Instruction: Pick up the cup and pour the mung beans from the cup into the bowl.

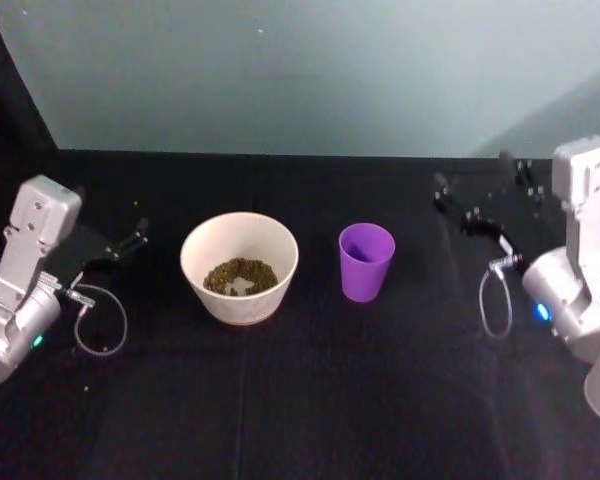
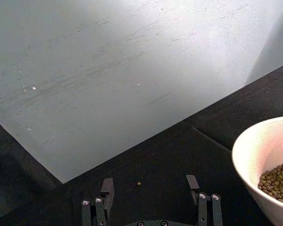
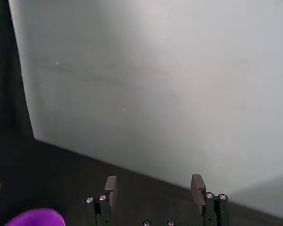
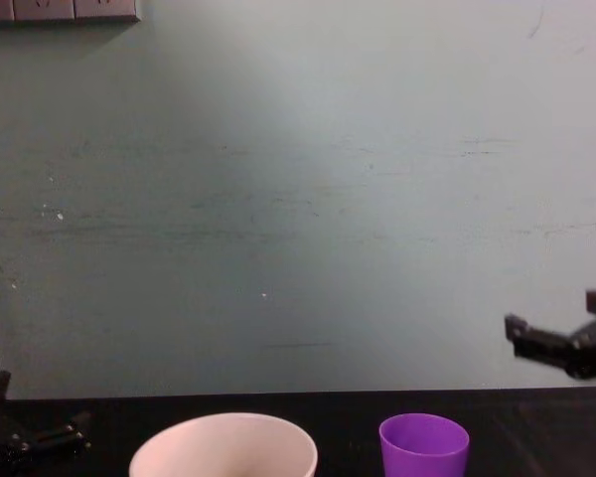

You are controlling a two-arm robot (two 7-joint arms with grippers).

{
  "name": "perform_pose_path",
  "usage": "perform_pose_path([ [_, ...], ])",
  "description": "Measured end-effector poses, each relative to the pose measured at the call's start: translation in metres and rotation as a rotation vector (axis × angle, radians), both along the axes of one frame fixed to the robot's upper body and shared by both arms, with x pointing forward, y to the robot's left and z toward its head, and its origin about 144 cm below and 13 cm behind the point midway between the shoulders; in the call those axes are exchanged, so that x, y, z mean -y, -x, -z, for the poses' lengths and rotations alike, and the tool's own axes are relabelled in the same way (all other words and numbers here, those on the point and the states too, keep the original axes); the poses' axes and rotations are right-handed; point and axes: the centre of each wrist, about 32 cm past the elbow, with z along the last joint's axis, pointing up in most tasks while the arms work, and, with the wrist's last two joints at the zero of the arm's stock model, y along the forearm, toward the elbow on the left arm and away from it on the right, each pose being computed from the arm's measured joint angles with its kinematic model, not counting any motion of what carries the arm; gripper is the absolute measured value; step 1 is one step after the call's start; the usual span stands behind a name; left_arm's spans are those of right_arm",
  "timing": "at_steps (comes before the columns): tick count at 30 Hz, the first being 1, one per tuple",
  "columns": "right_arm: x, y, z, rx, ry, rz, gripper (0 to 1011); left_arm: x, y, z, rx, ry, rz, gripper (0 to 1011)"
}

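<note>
- The cup (image 1: 366, 261) stands upright on the black desk (image 1: 300, 400), just right of the bowl (image 1: 239, 267), with a narrow strip of cloth between them; they do not touch.
- The bowl holds a layer of mung beans (image 1: 240, 276) at its bottom; the cup's inside looks dark, and its contents cannot be told.
- The right gripper (image 1: 477, 213) hovers well right of the cup, raised above the desk, its fingers (image 3: 111, 188) spread wide with nothing between them.
- The left gripper (image 1: 120, 243) sits low at the desk's left side, near the bowl, its fingers (image 2: 106, 189) likewise spread and empty.
- A pale wall (image 1: 310, 70) closes off the desk's far edge behind both things.
- Open black cloth lies in front of the cup and bowl, and between each gripper and its nearer thing.
</note>
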Motion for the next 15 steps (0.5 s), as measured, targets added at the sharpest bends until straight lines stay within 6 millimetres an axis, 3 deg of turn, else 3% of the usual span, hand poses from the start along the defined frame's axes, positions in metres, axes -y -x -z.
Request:
perform_pose_path([
  [10, 0.003, 0.006, 0.035, -0.093, -0.006, 0.031, 1000, 0.0, 0.0, 0.0, 0.0, 0.0, 0.0, 1000],
  [15, 0.003, 0.006, 0.037, -0.1, -0.008, 0.033, 1000, 0.0, 0.0, 0.0, 0.0, 0.0, 0.0, 1000],
])
